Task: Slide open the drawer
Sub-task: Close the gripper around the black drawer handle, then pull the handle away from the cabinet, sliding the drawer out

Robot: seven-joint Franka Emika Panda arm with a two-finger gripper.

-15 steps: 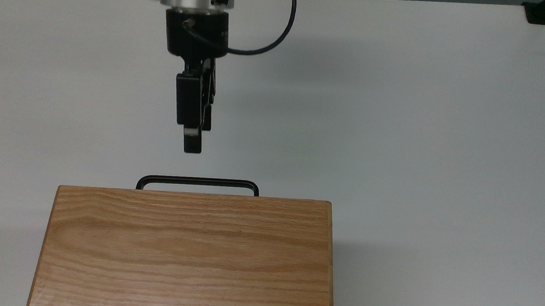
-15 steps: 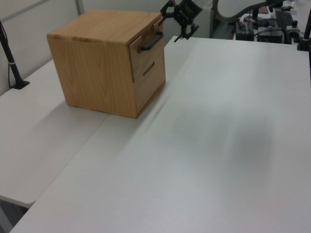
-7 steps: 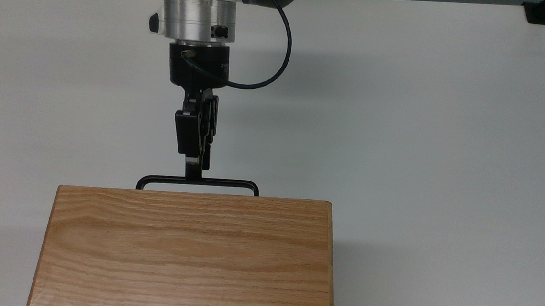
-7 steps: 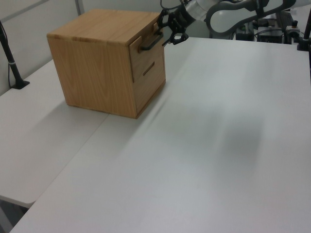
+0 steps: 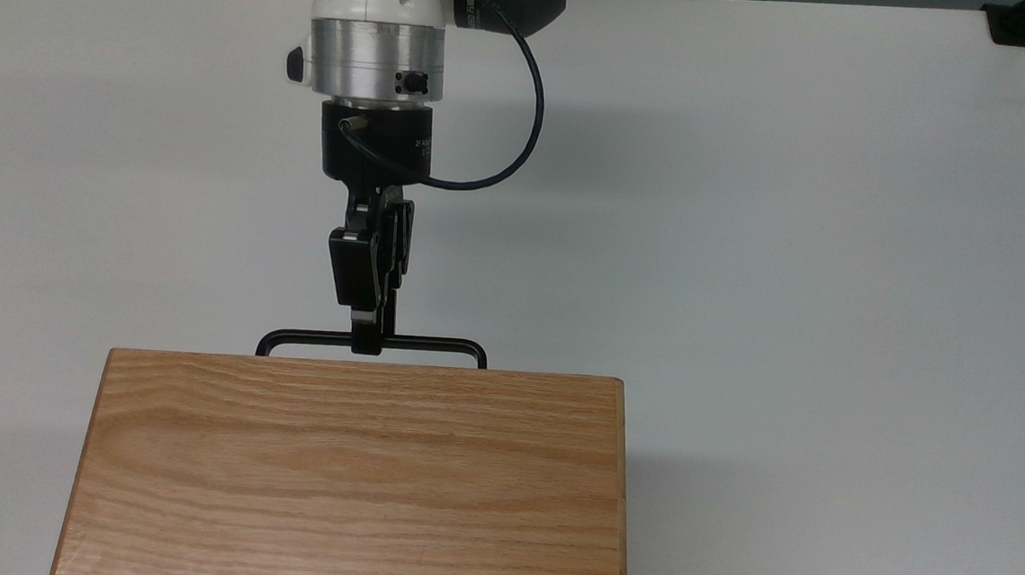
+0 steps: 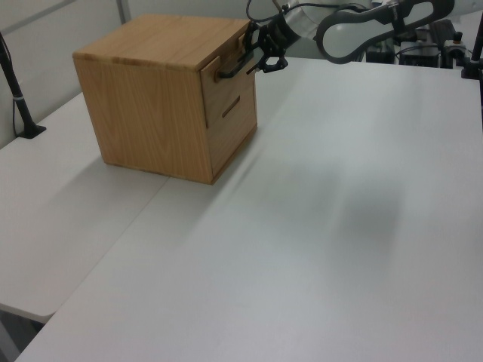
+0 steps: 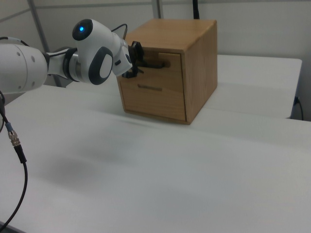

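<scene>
Reaching the handle now — gripper sits at the bar, left of centre in the top view, can't tell if clenched; drawer looks shut in the cabinet — clamp squarely, then pull straight out

Hand at drawer handle (cabinet on table).

The gripper reaches the black bar handle at the oak cabinet top's upper edge, fingertips overlapping the bar, above the white counter.
</scene>
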